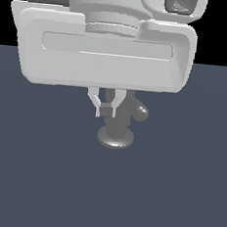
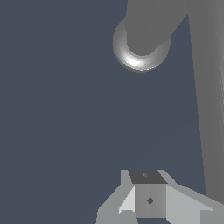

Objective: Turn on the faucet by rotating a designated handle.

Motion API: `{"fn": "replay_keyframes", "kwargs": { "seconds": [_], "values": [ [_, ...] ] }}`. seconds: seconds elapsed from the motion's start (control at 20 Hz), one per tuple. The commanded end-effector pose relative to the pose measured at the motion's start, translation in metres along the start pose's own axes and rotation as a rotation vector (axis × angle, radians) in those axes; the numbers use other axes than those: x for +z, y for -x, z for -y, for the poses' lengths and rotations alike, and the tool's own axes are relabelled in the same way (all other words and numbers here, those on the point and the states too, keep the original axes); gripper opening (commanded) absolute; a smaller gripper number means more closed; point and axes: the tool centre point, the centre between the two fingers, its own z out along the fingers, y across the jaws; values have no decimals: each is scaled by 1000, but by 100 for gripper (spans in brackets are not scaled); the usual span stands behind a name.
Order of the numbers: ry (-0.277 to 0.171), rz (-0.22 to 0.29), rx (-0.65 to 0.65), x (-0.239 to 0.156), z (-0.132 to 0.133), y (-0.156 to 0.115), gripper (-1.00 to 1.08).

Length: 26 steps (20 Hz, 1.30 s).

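Pincer (image 1: 106,110) fingers nearly closed, holding nothing, beside faucet (image 1: 118,128); I see handle (image 1: 139,111) untouched on far side.

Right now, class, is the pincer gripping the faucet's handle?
No: the pincer sits beside the faucet, while the handle projects free toward the exterior view's right.

Gripper body hides faucet (image 1: 122,117) top.
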Motion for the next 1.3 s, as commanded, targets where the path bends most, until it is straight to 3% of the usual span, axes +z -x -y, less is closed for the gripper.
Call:
{"fn": "replay_keyframes", "kwargs": {
  "seconds": [0.0, 1.25],
  "values": [
    [0, 0, 0, 0, 0, 0, -100],
    [0, 0, 0, 0, -108, -18, -100]
  ]
}}
